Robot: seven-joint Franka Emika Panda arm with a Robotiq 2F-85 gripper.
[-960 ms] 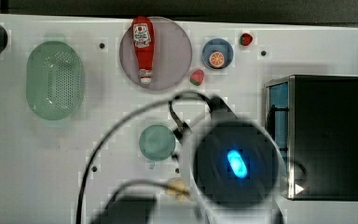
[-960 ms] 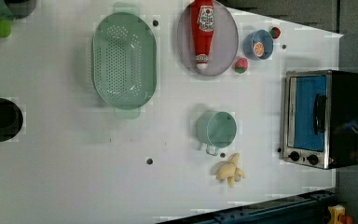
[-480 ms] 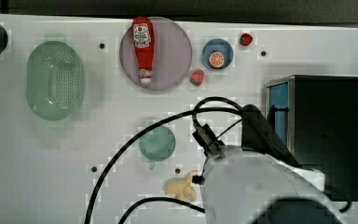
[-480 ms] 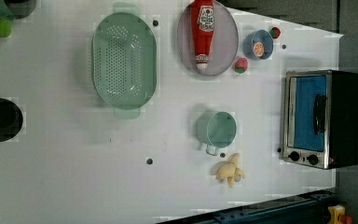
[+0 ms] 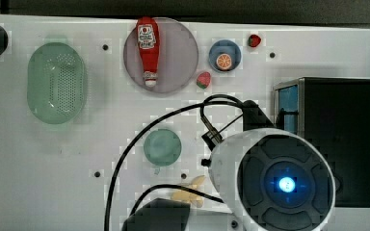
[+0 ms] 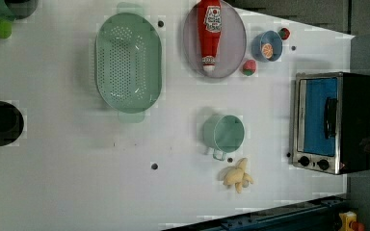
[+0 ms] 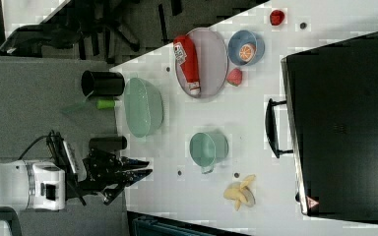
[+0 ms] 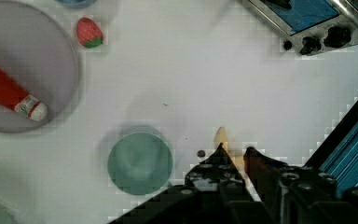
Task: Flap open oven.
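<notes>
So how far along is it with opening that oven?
Nothing looks done yet: the oven has its blue glass door shut, with the handle flat against the front. In hand: the gripper hangs at the right view's left, well away from the oven, jaws narrowly apart and holding nothing. Left: reach the handle, grip it and pull the door down.
</notes>
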